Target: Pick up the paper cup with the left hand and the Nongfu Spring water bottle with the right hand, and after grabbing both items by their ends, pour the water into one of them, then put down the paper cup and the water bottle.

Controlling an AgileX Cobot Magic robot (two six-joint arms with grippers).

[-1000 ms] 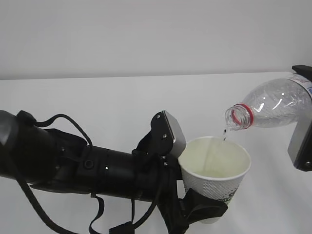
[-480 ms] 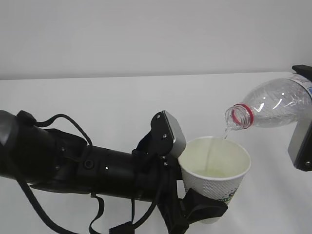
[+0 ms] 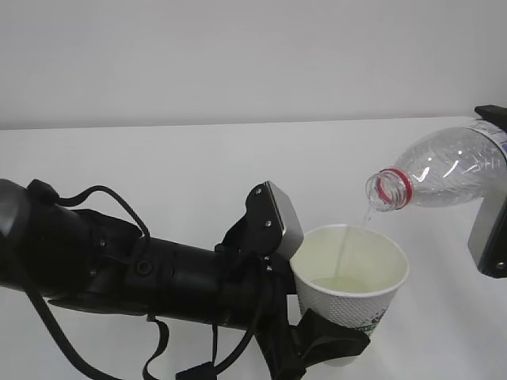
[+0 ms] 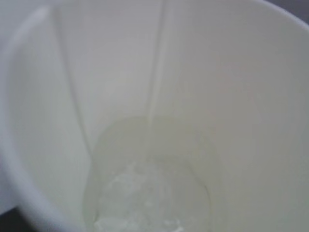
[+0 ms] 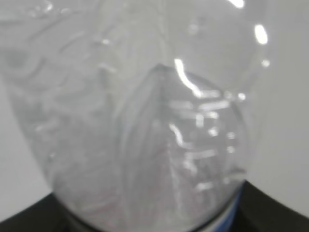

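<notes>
Paper cup [image 3: 349, 286]: white, cream inside, holding water.

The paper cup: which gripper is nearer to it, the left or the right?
Left. The left hand grips the paper cup at its base; the right hand stays apart on its right, tilting the Nongfu Spring water bottle above it.

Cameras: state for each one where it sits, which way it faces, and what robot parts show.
Exterior view: in front of the table, facing the wall; shows the left arm's claw gripping the paper cup and the bottle tilted above it in the right claw.
Left wrist view: on the left arm, looking down into the cup; a dark bit of the claw at the bottom left.
Right wrist view: behind the bottle, looking along it; a dark edge of the claw at the bottom.
Shared: the exterior and left wrist views both show water inside the cup.
</notes>
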